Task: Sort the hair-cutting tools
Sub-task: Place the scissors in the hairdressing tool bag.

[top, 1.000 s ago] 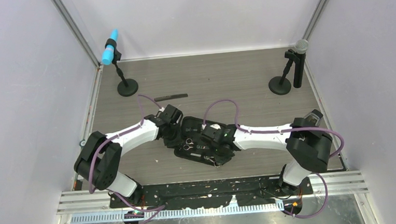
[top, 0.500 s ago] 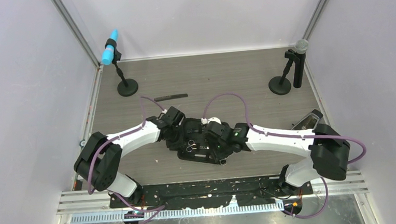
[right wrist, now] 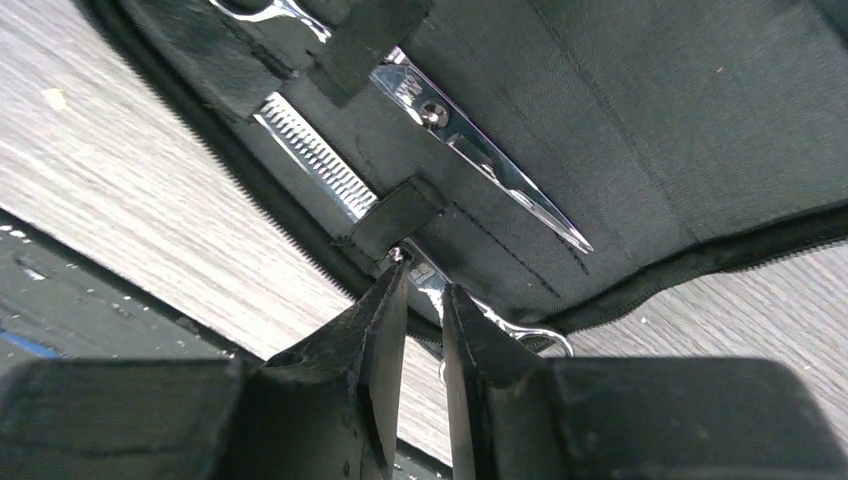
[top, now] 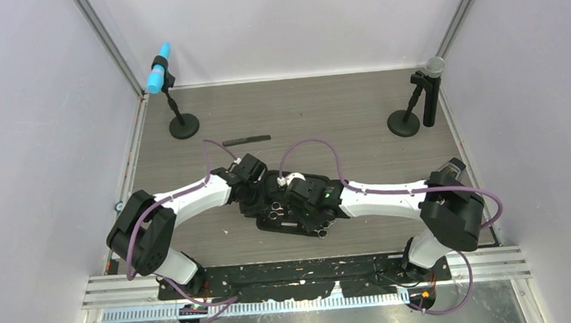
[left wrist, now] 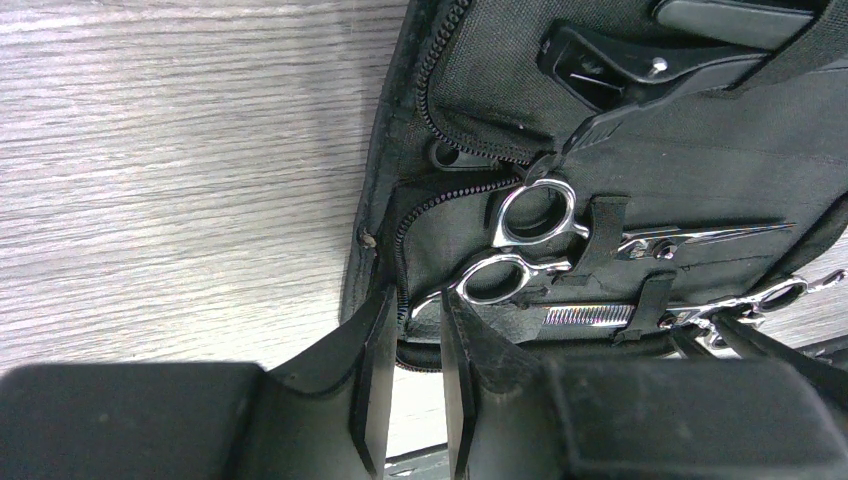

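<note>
An open black zip case (top: 272,179) lies on the wooden table between my two arms. One pair of silver scissors (left wrist: 535,212) is tucked under its elastic straps, blades (right wrist: 500,165) closed. A black clip (left wrist: 640,65) sits in the case above them. My left gripper (left wrist: 412,310) pinches the case's zipped left edge. My right gripper (right wrist: 422,285) is part open around the shank of a second pair of scissors (right wrist: 540,338) at the case's near rim, its ring handle sticking out over the table. The long black comb (top: 247,140) lies apart on the table behind the case.
A blue-headed microphone (top: 161,78) on a round base stands at the back left. A grey-headed one (top: 430,70) stands at the back right. A black rail (top: 304,269) runs along the near edge, and white walls enclose the table.
The right arm has shifted a little toward the back. Its jaws opened a little around the second scissors. The left arm has barely moved.
</note>
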Available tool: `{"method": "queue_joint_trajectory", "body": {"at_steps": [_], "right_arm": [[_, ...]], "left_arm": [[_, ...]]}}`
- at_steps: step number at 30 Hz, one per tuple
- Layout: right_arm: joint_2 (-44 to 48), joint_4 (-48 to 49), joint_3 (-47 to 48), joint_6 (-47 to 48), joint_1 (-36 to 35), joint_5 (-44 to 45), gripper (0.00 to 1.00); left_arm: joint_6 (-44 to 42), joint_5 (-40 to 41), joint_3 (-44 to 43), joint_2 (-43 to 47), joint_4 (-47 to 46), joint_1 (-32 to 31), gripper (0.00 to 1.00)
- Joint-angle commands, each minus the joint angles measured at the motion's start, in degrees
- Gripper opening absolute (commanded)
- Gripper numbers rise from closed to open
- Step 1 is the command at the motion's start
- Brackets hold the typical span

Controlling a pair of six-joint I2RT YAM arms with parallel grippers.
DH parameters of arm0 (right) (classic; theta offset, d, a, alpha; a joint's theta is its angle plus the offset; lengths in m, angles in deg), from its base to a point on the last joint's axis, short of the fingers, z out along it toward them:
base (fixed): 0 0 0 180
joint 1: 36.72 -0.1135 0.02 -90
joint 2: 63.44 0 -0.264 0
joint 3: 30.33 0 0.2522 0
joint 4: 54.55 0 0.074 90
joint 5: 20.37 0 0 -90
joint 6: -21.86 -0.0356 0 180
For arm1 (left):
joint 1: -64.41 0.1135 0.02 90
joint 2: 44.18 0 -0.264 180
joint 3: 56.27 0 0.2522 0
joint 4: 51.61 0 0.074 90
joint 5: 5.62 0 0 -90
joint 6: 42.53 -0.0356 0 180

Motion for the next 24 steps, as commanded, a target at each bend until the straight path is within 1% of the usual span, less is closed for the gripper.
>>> {"method": "queue_joint_trajectory", "body": {"at_steps": [1, 7, 11, 18, 24], "right_arm": [[-2.29, 3.27, -2.16, -0.92, 0.79, 0.73, 0.28], [-4.75, 1.50, -3.09, -0.73, 1.37, 1.39, 0.21], [-5.51, 1.32, -3.49, -1.05, 1.54, 0.37, 0.19], [-2.82, -0.37, -3.34, -2.99, 1.46, -0.37, 0.21], [1.89, -2.67, -1.71, -5.61, 1.20, 0.69, 0.26]], "left_arm": [[-0.10, -0.71, 0.70, -0.09, 1.47, -0.32, 0.24], [-0.15, -0.59, 0.77, 0.10, 1.58, -0.37, 0.24], [-0.13, -0.60, 0.78, 0.02, 1.62, -0.35, 0.24], [-0.10, -0.60, 0.86, 0.16, 1.65, -0.32, 0.24], [-0.02, -0.70, 0.78, 0.21, 1.57, -0.32, 0.24]]}}
